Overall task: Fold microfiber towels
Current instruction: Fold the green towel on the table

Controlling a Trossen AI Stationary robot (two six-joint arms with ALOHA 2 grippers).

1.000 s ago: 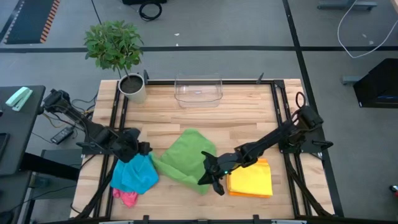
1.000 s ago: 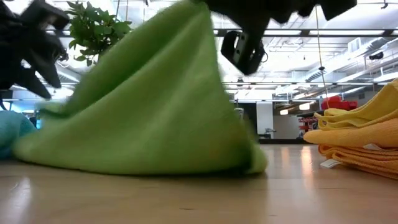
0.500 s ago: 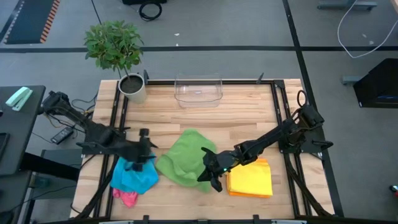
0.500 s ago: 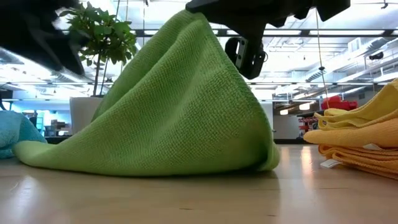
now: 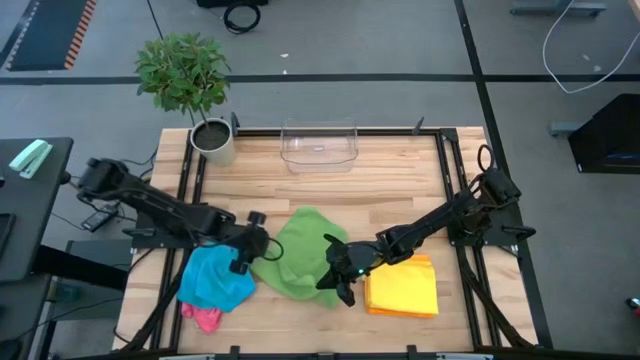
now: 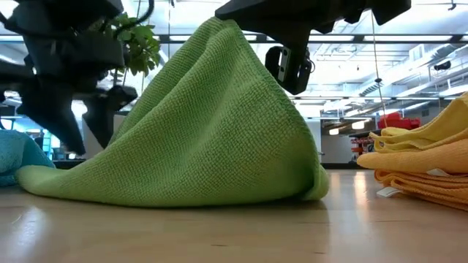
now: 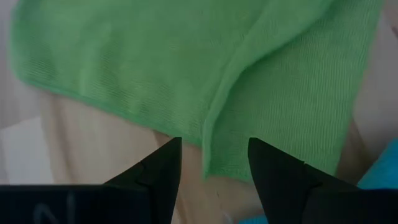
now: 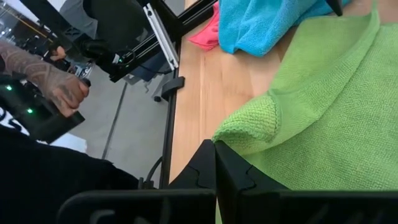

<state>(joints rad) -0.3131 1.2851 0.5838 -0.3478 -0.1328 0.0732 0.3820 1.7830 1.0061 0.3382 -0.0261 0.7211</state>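
A green microfiber towel (image 5: 300, 250) lies mid-table, one edge pulled up into a peak (image 6: 219, 29) by my shut right gripper (image 5: 337, 283); its lower parts rest on the wood. My left gripper (image 7: 214, 152) hovers open over the towel's left corner (image 7: 217, 165), fingers either side of a raised fold edge. At the near left, a blue towel (image 5: 215, 280) lies on a pink towel (image 5: 205, 318). Folded yellow towels (image 5: 403, 288) are stacked near right. My right gripper pinches a bunched bit of the green towel's near right edge (image 8: 249, 127) between its two shut fingers. It comes from the table's right, slanting down. The pinched part is lifted, and the cloth slopes down from it to the table like a tent.
A clear plastic bin (image 5: 318, 145) stands at the far edge and a potted plant (image 5: 210, 135) at the far left corner. Bare wood lies between the bin and the towels. Beyond the table's near left side a person's hand (image 8: 65, 93) holds a controller.
My left gripper has travelled from above the blue towel toward the table's right, to the green towel's left corner, sinking a little and rolling its wrist about a quarter turn. My right gripper keeps the green towel's edge raised; the towel's left part has slumped down.
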